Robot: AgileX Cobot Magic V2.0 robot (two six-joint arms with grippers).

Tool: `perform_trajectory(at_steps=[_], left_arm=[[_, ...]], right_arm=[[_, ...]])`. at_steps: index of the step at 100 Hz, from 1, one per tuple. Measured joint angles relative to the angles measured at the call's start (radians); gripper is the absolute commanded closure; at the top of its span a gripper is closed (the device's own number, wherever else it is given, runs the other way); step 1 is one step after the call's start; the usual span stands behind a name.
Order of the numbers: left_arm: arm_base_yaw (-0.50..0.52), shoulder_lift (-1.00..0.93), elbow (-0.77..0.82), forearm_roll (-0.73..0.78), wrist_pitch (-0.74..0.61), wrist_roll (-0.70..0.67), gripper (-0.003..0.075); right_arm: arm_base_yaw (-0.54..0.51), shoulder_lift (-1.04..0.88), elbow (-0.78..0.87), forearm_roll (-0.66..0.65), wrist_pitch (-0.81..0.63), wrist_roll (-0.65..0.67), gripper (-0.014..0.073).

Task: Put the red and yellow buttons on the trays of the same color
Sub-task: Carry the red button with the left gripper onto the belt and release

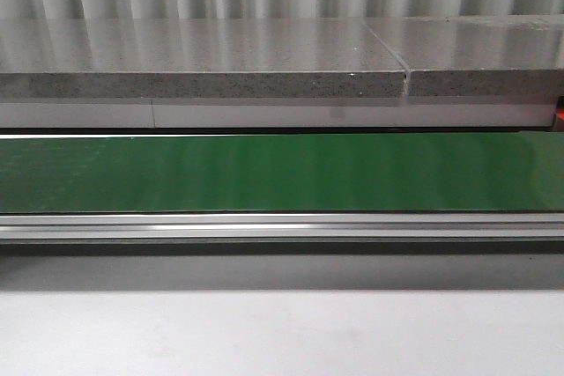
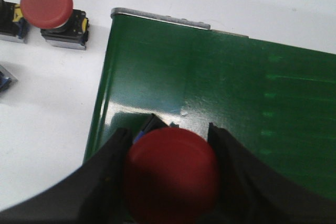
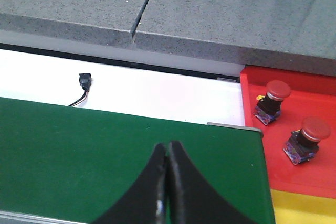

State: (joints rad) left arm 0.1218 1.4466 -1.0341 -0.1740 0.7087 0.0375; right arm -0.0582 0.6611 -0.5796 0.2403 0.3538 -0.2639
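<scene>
The left gripper (image 2: 170, 177) clamps a red button (image 2: 172, 174) over the green belt (image 2: 236, 108); another red button (image 2: 50, 9) stands on the white table (image 2: 42, 119) beside it. The right gripper (image 3: 168, 182) is pressed closed, empty, above the belt. Two buttons (image 3: 273, 100) sit in the red tray (image 3: 315, 171), under a grey stone ledge (image 3: 210, 14).

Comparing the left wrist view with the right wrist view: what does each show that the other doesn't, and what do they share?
Only the left wrist view shows the left pincer shut on a red button, plus a loose red button standing on the white table beside the belt's end. Only the right wrist view shows the right pincer shut and holding nothing, a red tray with two red buttons in it, a yellow tray edge, the grey stone ledge and a small black plug. Both show the green belt.
</scene>
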Motion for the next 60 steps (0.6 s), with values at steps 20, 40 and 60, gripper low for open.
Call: perform_trajectory(at_steps=[20, 40, 60], left_arm=[[0.0, 0.073, 0.0, -0.007, -0.034, 0.002, 0.0739], [-0.002, 0.087, -0.002, -0.04, -0.039, 0.015, 0.0603], [-0.003, 0.093, -0.004, -0.053, -0.028, 0.04, 0.008]], right_arm=[[0.0, 0.0, 0.0, 0.0, 0.0, 0.0, 0.0662], [0.0, 0.0, 0.0, 0.0, 0.0, 0.0, 0.0662], [0.0, 0.0, 0.0, 0.0, 0.0, 0.0, 0.0662]])
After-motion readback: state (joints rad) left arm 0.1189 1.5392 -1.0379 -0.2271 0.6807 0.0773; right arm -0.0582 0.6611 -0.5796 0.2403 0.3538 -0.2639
